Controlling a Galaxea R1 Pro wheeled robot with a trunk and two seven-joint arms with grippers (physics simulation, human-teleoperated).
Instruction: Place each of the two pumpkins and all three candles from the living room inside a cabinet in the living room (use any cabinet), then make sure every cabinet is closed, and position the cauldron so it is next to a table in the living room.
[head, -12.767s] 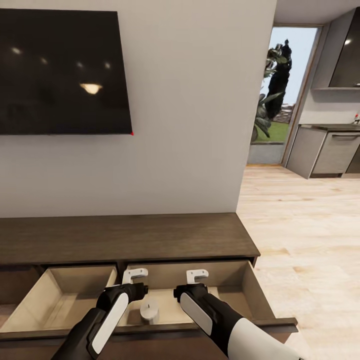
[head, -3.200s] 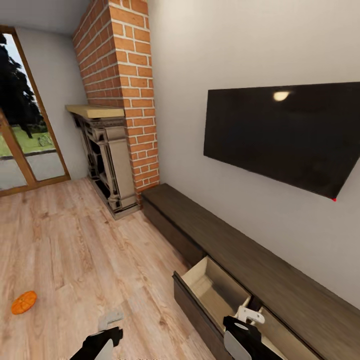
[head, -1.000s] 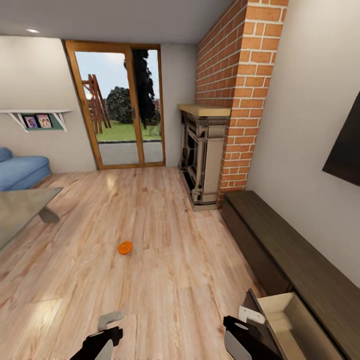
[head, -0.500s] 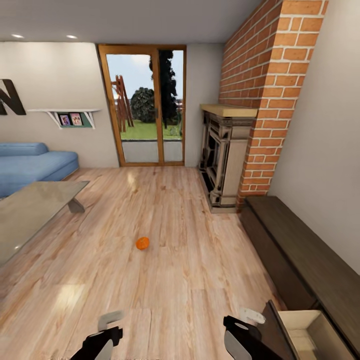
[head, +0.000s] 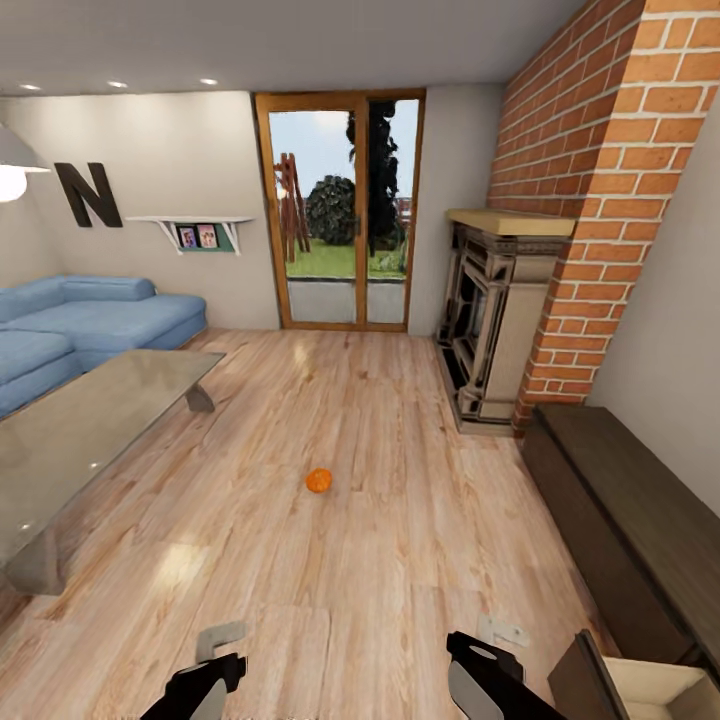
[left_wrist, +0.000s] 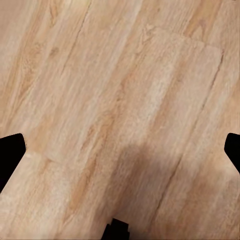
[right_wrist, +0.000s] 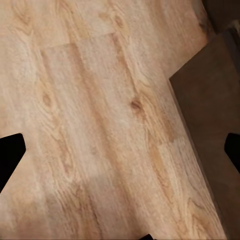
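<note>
From left to right the head view takes in the low table (head: 95, 415), one pumpkin (head: 318, 480) lying alone on the wooden floor (head: 380, 560) well short of the cabinet (head: 625, 520), whose pull-out front (head: 598, 682) stands open, so by my judgement the fetching, the shutting and the cauldron are all left to do. The wrist views add what the head view lacks: the left gripper (left_wrist: 120, 150) and right gripper (right_wrist: 120, 155) both have fingers spread wide, holding nothing over bare boards.
</note>
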